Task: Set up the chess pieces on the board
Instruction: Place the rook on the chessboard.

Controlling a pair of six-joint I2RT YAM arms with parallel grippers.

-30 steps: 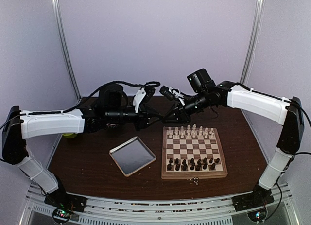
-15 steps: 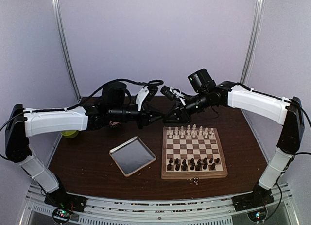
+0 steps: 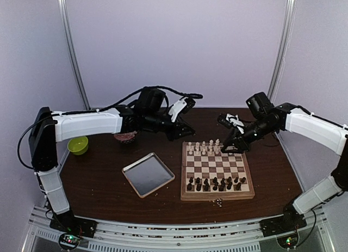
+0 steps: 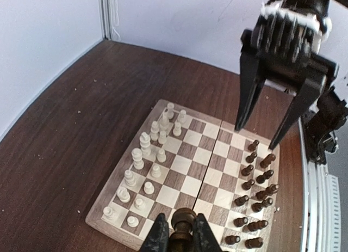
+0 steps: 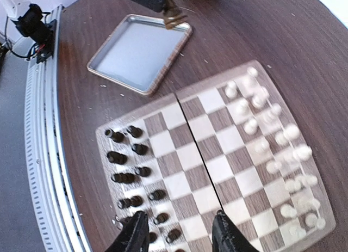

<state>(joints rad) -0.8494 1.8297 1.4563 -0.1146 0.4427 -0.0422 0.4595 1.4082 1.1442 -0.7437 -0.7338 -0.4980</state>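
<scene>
The board (image 3: 217,196) lies at the table's centre right, cream chess pieces (image 3: 211,148) along its far rows and dark ones (image 3: 217,183) along its near rows. My left gripper (image 4: 179,237) is shut on one dark brown piece (image 4: 184,219), hovering just off the board (image 4: 179,170) at its far left corner (image 3: 182,134). My right gripper (image 5: 181,235) stands open and empty above the board (image 5: 212,154). It hangs over the far right part (image 3: 237,147) and faces the left wrist camera (image 4: 256,136).
A square silver tray (image 3: 148,173) lies left of the board, also in the right wrist view (image 5: 138,53). A green bowl (image 3: 78,145) and a dark dish (image 3: 126,136) sit at the back left. Small bits (image 3: 217,202) lie by the board's near rim.
The two grippers met behind the board and have parted. The right one has opened and swung right over the board's far side. The left arm has reached further right.
</scene>
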